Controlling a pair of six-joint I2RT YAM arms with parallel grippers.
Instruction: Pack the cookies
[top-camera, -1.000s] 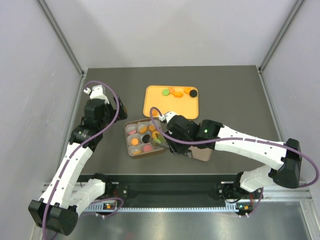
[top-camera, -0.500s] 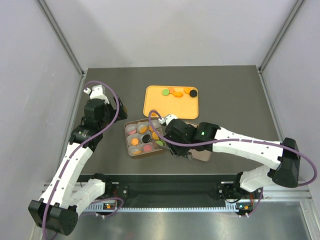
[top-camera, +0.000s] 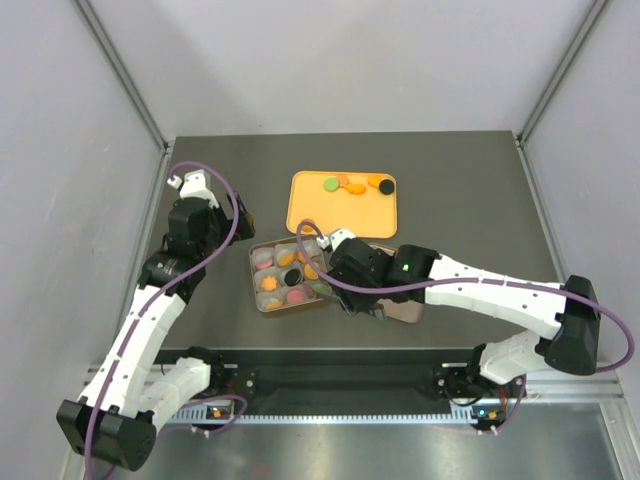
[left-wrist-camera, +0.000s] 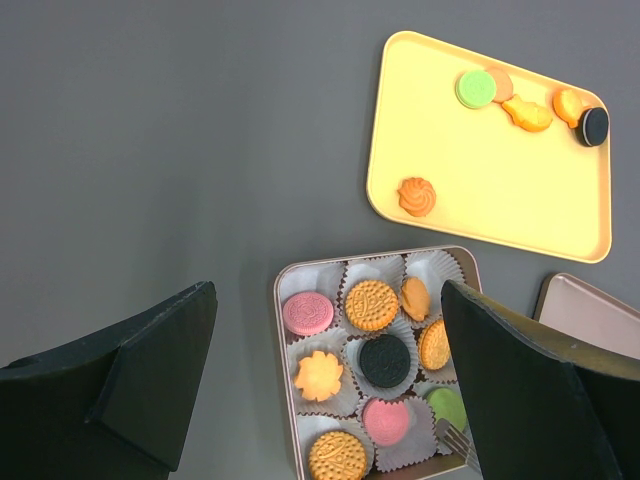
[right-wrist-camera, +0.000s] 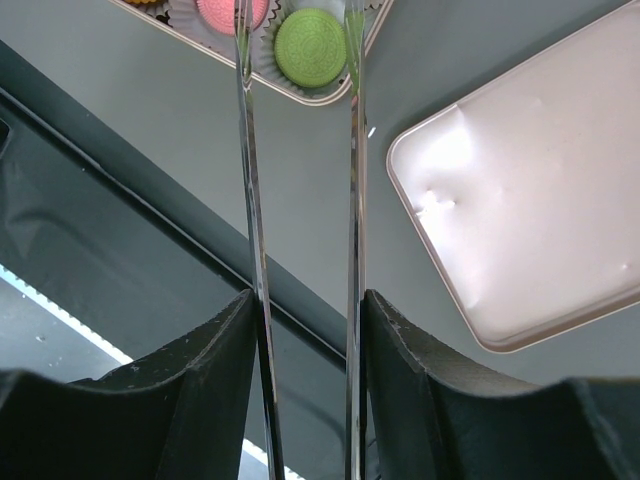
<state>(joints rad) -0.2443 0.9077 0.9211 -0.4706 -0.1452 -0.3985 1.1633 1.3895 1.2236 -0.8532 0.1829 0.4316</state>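
Observation:
Several cookies lie in white paper cups in the tan box (top-camera: 254, 283): pink (left-wrist-camera: 308, 312), orange (left-wrist-camera: 371, 305), black (left-wrist-camera: 387, 361) and green (left-wrist-camera: 445, 405). More cookies (top-camera: 351, 184) remain on the orange tray (top-camera: 340, 212). My right gripper (right-wrist-camera: 308, 300) is shut on metal tongs (right-wrist-camera: 255, 200). The blades reach over the box's near right corner, with the green cookie (right-wrist-camera: 310, 47) lying in its cup between the tips. My left gripper (left-wrist-camera: 327, 290) hangs open above the box's left side, holding nothing.
The box's pale lid (right-wrist-camera: 540, 210) lies upside down just right of the box, partly under my right arm (top-camera: 470, 285). The table's dark front rail (right-wrist-camera: 150, 170) runs close below the tongs. Grey walls enclose the table on three sides.
My right gripper has hardly moved. The tong blades have spread a little. The left arm has not moved.

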